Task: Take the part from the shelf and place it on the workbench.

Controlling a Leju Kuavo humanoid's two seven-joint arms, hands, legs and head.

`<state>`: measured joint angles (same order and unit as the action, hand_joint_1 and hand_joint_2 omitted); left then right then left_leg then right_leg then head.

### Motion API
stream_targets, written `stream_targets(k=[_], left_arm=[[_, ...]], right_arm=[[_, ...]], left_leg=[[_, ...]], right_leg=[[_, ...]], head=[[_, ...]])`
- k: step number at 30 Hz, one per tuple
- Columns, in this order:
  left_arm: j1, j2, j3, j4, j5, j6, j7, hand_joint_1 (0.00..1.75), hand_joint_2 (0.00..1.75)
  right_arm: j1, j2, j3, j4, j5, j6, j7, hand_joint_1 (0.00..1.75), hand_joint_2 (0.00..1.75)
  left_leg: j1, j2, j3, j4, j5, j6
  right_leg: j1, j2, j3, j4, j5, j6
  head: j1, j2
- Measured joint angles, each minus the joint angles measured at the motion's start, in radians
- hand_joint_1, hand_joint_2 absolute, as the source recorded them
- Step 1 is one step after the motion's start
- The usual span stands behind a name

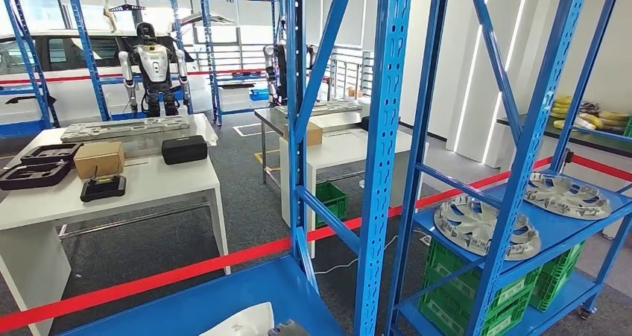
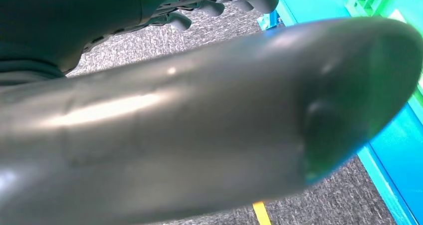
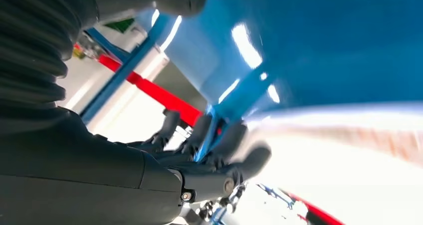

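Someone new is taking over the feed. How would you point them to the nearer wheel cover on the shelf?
Start at the blue shelf rack on the right of the head view. On its blue shelf board lie two silver wheel covers; the nearer wheel cover sits at the front edge, directly above the green crates. The farther wheel cover lies beyond it, to the right.

High head view; close wrist views.
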<state>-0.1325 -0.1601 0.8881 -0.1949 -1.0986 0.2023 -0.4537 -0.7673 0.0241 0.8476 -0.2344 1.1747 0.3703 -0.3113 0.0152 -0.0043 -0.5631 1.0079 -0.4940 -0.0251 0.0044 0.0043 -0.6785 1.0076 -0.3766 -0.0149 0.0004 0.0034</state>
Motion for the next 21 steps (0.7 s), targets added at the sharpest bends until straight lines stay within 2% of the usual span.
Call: stream_targets(k=[6, 13, 21], left_arm=[[-0.002, 0.0, 0.0, 0.0, 0.005, 0.0, -0.011, 0.0, 0.0], [-0.004, 0.007, 0.0, 0.0, 0.009, 0.004, -0.015, 0.0, 0.0], [0.0, 0.02, 0.0, 0.0, 0.009, 0.007, -0.009, 0.0, 0.0]], right_arm=[[-0.045, 0.053, -0.002, -0.003, -0.006, -0.047, -0.059, 0.0, 1.75], [-0.071, 0.118, -0.002, -0.012, -0.02, -0.067, -0.072, 0.0, 1.75], [-0.068, 0.132, -0.002, -0.019, -0.039, -0.132, -0.085, 0.0, 1.75]], left_leg=[[0.0, 0.0, 0.004, 0.0, 0.001, -0.001], [0.0, 0.0, 0.008, 0.0, 0.001, -0.002], [0.0, 0.0, 0.008, 0.0, 0.001, -0.002]], right_leg=[[0.001, 0.0, 0.0, 0.0, 0.0, 0.0], [0.001, 0.0, 0.0, 0.0, 0.0, 0.0], [0.001, 0.0, 0.0, 0.0, 0.0, 0.0]], head=[[0.0, 0.0], [0.0, 0.0], [0.0, 0.0]])
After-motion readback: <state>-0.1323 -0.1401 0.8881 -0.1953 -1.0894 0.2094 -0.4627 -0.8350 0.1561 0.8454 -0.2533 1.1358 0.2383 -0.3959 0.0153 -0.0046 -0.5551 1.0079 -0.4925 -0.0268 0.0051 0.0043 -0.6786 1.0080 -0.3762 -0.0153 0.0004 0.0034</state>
